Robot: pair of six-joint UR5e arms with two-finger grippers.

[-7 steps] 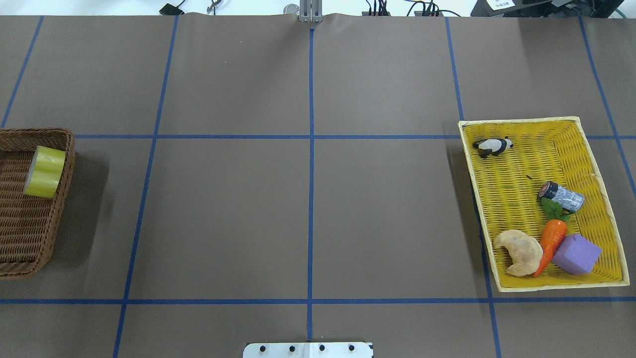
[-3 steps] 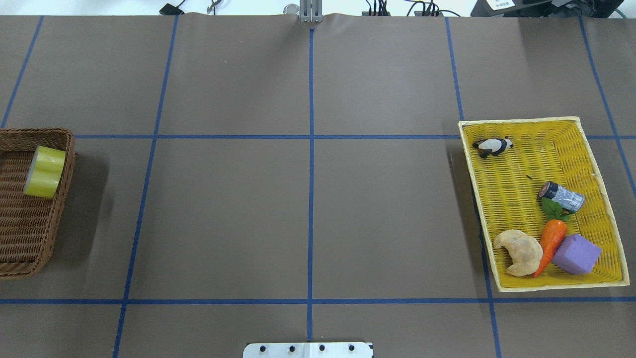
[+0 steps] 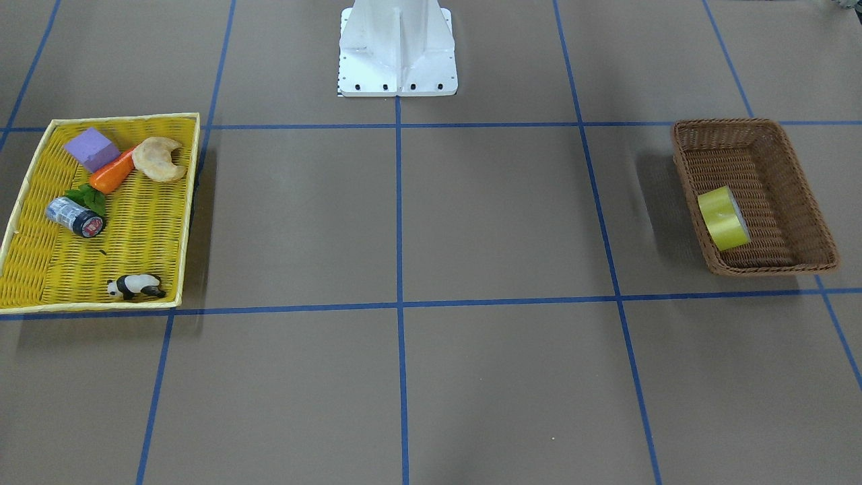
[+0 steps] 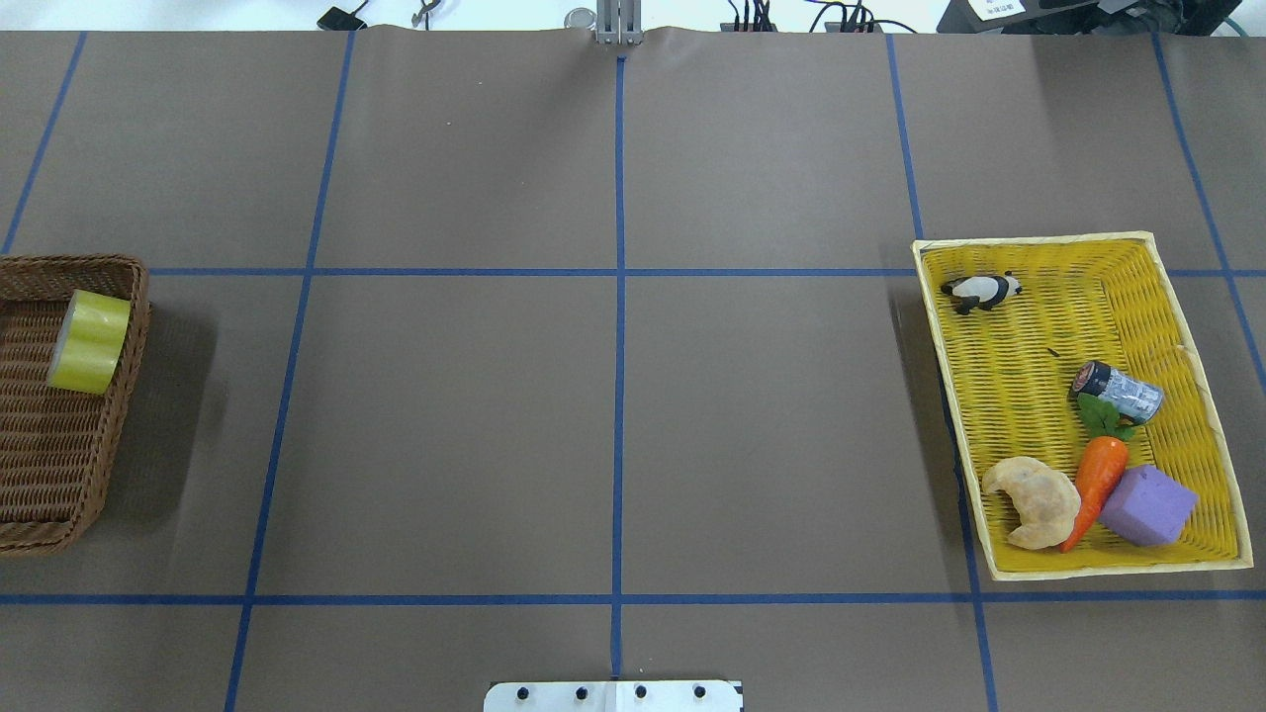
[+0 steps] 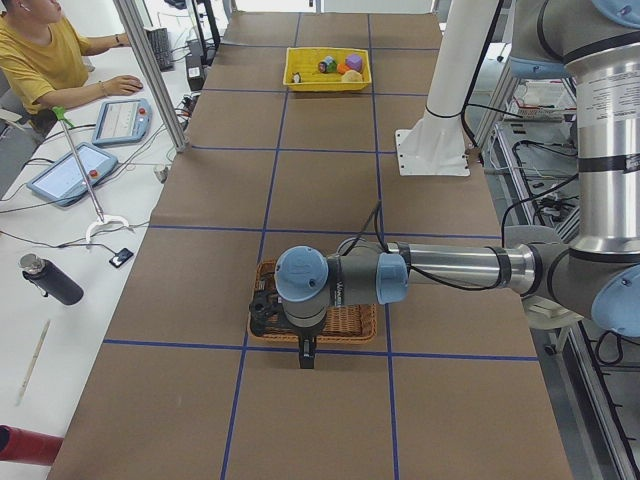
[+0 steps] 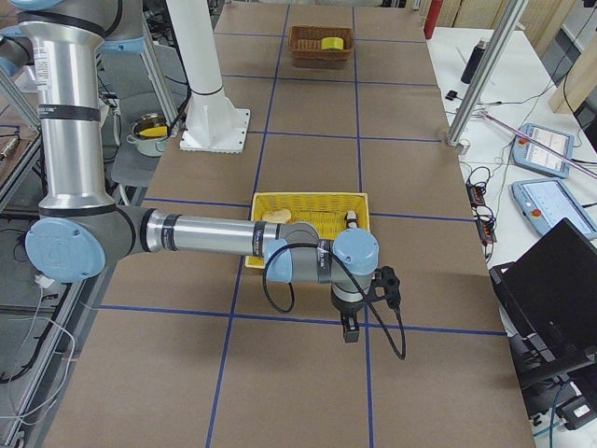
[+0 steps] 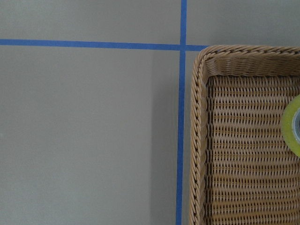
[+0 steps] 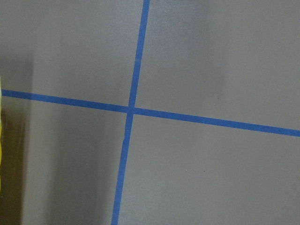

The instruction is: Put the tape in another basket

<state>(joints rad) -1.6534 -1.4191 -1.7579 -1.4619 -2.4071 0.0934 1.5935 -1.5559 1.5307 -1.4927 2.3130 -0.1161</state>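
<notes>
The tape, a yellow-green roll, lies on its edge against the side wall of the brown wicker basket at the table's left end. It also shows in the front view and at the right edge of the left wrist view. The left gripper hangs over the table just beside the basket; I cannot tell whether it is open. The right gripper hangs beside the yellow tray; I cannot tell its state either. Neither shows in the overhead or front view.
The yellow woven tray at the table's right end holds a toy panda, a small dark labelled cylinder, a carrot, a croissant and a purple block. The robot's white base stands at mid-table. An operator sits beside the table.
</notes>
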